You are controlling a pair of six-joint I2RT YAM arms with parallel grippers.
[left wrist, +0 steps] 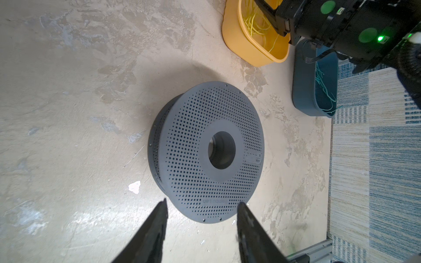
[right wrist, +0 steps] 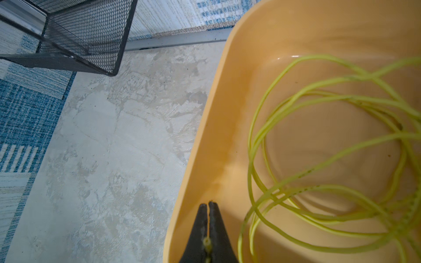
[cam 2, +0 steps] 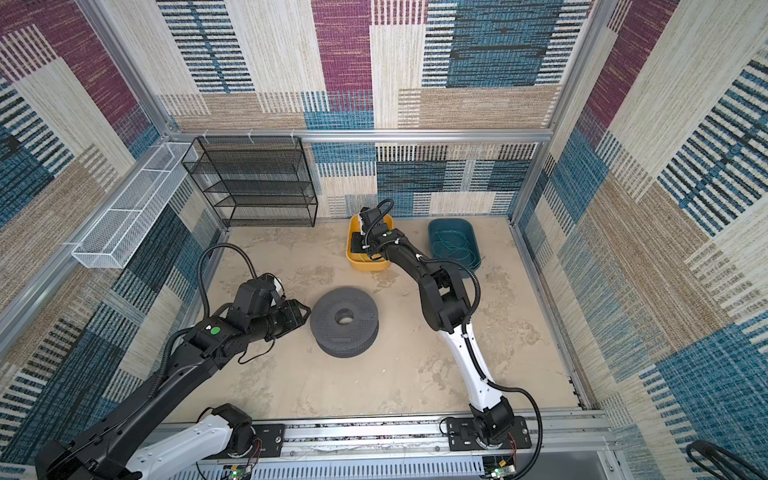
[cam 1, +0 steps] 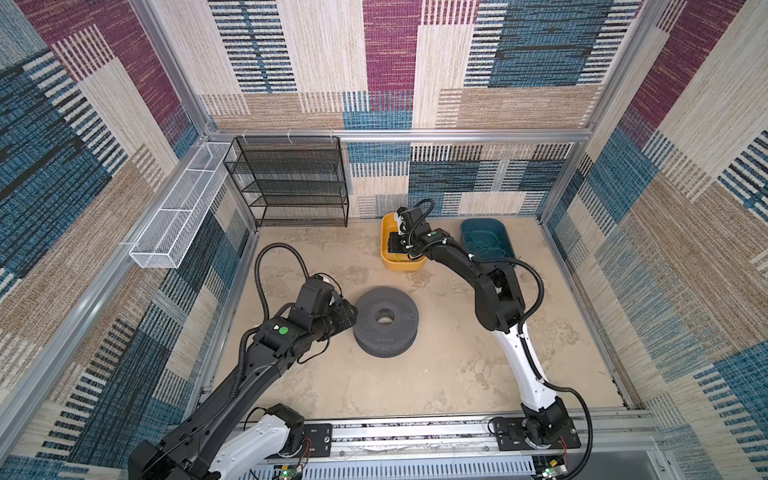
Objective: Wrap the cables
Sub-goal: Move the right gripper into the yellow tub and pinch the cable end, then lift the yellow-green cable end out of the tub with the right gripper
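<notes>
right tool (right wrist: 207,203) pinched tight on yellow cable (right wrist: 364,76) | left tool (left wrist: 202,202) apart | risk: may slip out, or tangle when pulled

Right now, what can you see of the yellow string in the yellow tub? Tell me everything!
The yellow string is very thin and bright yellow-green. It looks smooth and bendy, like plastic cord. It lies in loose, overlapping round loops inside the yellow tub, not wound onto anything and a bit tangled. Tiny dark specks mark some strands. The right hand is shut, and a small bit of the yellow string shows pinched between its fingers.
</notes>
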